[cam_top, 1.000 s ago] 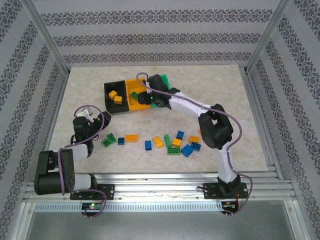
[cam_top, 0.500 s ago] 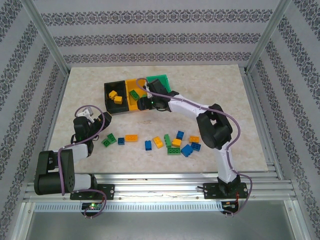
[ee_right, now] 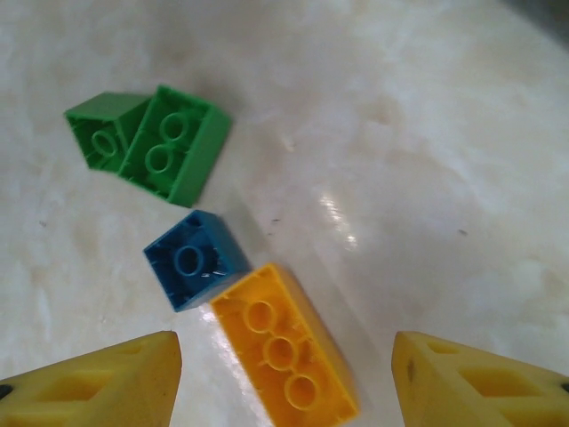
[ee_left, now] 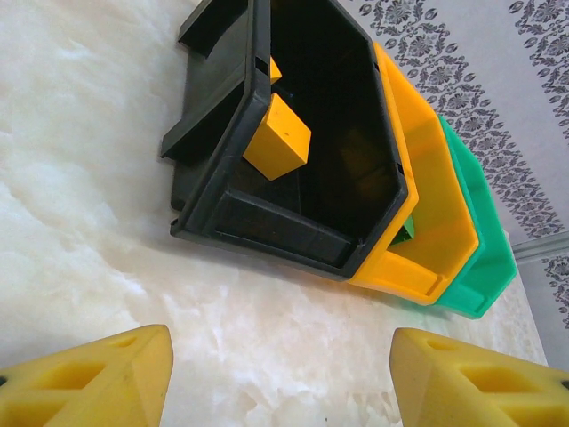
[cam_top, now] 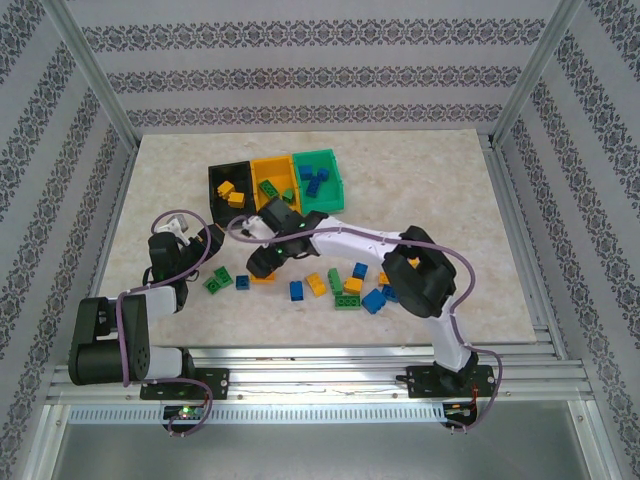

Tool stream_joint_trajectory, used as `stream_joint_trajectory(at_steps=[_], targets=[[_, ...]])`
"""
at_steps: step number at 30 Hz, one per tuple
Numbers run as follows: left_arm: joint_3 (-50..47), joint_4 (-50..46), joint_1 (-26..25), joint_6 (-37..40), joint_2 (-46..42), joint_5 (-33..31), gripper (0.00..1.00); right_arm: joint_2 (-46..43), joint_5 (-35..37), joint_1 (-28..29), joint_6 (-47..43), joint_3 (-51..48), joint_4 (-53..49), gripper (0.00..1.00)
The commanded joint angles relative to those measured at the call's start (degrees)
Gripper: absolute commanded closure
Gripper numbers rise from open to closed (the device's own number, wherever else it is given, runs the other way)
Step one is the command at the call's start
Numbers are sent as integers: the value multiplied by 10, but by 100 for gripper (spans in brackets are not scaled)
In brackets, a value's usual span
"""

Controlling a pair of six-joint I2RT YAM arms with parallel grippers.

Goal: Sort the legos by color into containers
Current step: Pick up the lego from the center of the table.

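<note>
Top external view: three small open plastic bins joined in a row sit at upper centre of the pale marbled tabletop (cam_top: 450, 210), namely the black bin (cam_top: 213, 188), the yellow-orange bin (cam_top: 270, 161) and the green bin (cam_top: 338, 178). Yellow-orange studded bricks (cam_top: 232, 193) lie in the black bin, and blue studded bricks (cam_top: 312, 180) lie in the green bin. A loose scatter of bricks (cam_top: 345, 285) in blue, green and yellow-orange crosses the lower centre of the table. The right arm reaches leftward, with the right gripper (cam_top: 260, 260) over the scatter's left end.

Right wrist view: its yellow fingers (ee_right: 98, 378) are spread wide at the bottom corners. Between them on the table lies a long yellow-orange brick (ee_right: 267, 329), its upper corner touching a small blue brick (ee_right: 191, 261). A green brick (ee_right: 160, 147) lies just beyond, at upper left.

Left wrist view: the left gripper (ee_left: 280, 342) is also spread wide over bare tabletop. The black bin is in the upper middle, with a yellow-orange block (ee_left: 277, 138) at its left wall.
</note>
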Motion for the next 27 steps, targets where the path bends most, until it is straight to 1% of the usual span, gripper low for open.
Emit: stream_joint_trajectory(at_steps=[1,4,8,12,14,17,18,21,23,25,27], targets=[[12,-10,-8,19,-9,-7,34,37,16,8,-73,39,-76,36],[13,-9,-8,17,-7,-5,34,42,17,13,-83,39,-80,35],[14,-3,-8,14,4,-4,34,70,52,17,-91,56,-106,35],[15,5,-8,9,11,7,34,85,50,24,-88,57,-112,36],[15,1,-8,12,8,-1,33,89,46,25,-83,57,-113,42],[14,0,-8,10,6,1,33,82,47,24,-75,41,-92,62],[15,-4,-8,11,4,-1,33,78,44,23,-71,37,-82,66],[13,-18,-7,10,2,-28,33,67,16,14,-58,39,-59,69],[18,-24,-7,10,7,-23,33,62,5,6,-45,43,-39,71],[20,-25,-7,11,7,-20,33,62,10,1,-29,57,-21,71],[15,-25,-7,9,3,-30,33,65,24,-6,-4,82,-2,71]])
